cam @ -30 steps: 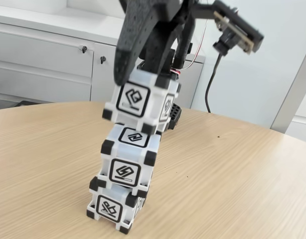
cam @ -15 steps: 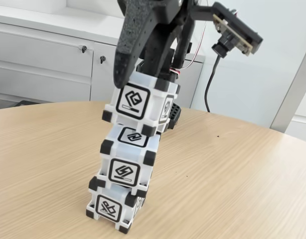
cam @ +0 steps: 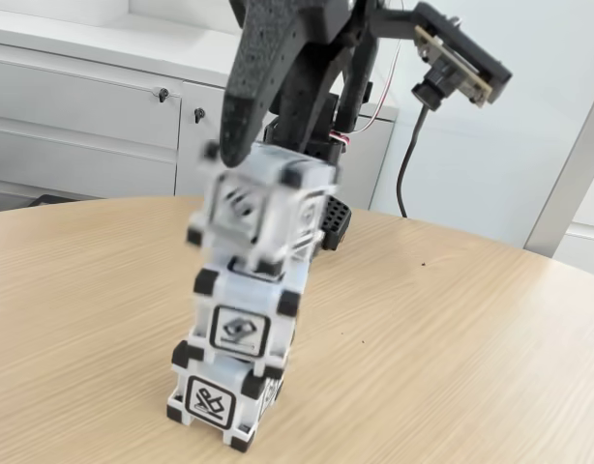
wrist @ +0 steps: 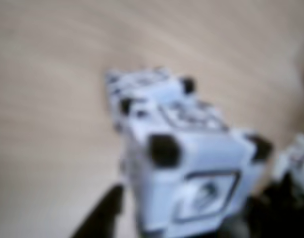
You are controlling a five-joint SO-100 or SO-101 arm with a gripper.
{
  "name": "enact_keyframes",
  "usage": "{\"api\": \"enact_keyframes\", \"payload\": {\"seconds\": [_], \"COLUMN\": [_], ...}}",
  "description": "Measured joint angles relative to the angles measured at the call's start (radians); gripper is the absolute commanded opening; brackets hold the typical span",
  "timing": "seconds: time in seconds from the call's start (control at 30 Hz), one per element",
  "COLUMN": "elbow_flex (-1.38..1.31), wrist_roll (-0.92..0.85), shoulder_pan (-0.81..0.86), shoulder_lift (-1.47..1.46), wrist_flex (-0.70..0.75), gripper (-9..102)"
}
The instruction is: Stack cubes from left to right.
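Note:
Three white cubes with black corners stand in a leaning stack on the wooden table (cam: 452,358) in the fixed view. The bottom cube (cam: 215,401) and middle cube (cam: 244,324) are sharp and still. The top cube (cam: 263,208) is blurred and turned askew, resting on the middle one. My black gripper (cam: 278,155) hangs right over it, open, with one fingertip (cam: 229,145) at the cube's upper left corner. In the wrist view the top cube (wrist: 191,168) lies loose between the gripper (wrist: 191,218) fingers, and the lower cubes (wrist: 142,89) show beyond it.
White cabinets (cam: 84,106) with locks stand behind the table. A small camera (cam: 461,63) on the arm sticks out to the upper right, with a black cable (cam: 408,164) hanging below it. Bare tabletop stretches left and right of the stack.
The top cube has twisted and slipped slightly down and left onto the middle cube while the gripper stayed in place. The two lower cubes have not shifted.

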Motion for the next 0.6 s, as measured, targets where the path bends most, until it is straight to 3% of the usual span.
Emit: {"api": "enact_keyframes", "payload": {"seconds": [0.6], "elbow_flex": [0.0], "wrist_roll": [0.048], "shoulder_pan": [0.0], "shoulder_lift": [0.114], "wrist_flex": [0.0], "gripper": [33]}}
